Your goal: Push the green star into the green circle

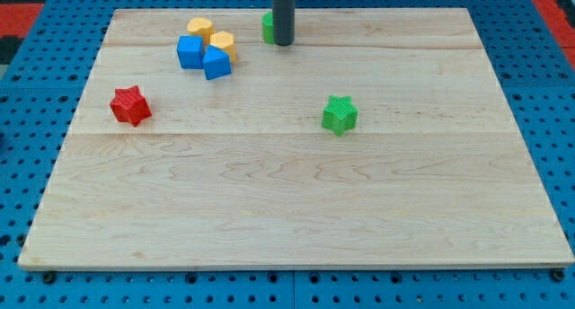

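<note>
The wooden worktop (296,210) carries everything. My tip (283,43), a bare rod with no end effector jaws to open or close, rests at the view's top, just beside and partly hiding the green circle (268,27). The green star (340,114) sits well apart, toward the centre-right. Two blue blocks (203,57) touch two yellow blocks (211,35); a red star (130,105) lies left.

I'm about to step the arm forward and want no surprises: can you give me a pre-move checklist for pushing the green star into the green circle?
1. Green star in plain view, right of centre: ok.
2. Green circle located: partly hidden behind the rod near the view's top; ok.
3. My tip behind the star for the push: not ok; it sits beside the circle, far from the star.
4. Path between star and circle free of blocks: ok.
5. Blue blocks, yellow blocks and red star off that line, at the view's left: ok.
6. Tip touching the circle: cannot tell.
</note>
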Controlling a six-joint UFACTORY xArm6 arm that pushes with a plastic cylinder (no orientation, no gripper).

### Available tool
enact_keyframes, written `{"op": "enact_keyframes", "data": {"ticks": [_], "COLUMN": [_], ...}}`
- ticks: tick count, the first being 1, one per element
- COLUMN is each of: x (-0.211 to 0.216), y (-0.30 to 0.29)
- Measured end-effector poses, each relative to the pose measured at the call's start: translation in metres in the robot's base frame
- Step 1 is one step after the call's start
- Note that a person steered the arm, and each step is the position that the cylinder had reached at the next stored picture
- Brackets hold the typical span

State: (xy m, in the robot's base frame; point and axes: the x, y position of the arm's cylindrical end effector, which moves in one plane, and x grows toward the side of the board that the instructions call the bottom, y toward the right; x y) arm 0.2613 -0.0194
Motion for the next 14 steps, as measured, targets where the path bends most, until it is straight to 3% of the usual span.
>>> {"op": "enact_keyframes", "data": {"ticks": [1, 2, 3, 4, 5, 6, 7, 8, 10, 11, 13, 14], "x": [-0.015, -0.005, 0.047, 0.148, 0.175, 0.154, 0.183, 0.183, 0.086, 0.103, 0.120, 0.071], "y": [-0.001, 0.054, 0.144, 0.150, 0.102, 0.053, 0.079, 0.044, 0.046, 0.096, -0.002, 0.000]}}
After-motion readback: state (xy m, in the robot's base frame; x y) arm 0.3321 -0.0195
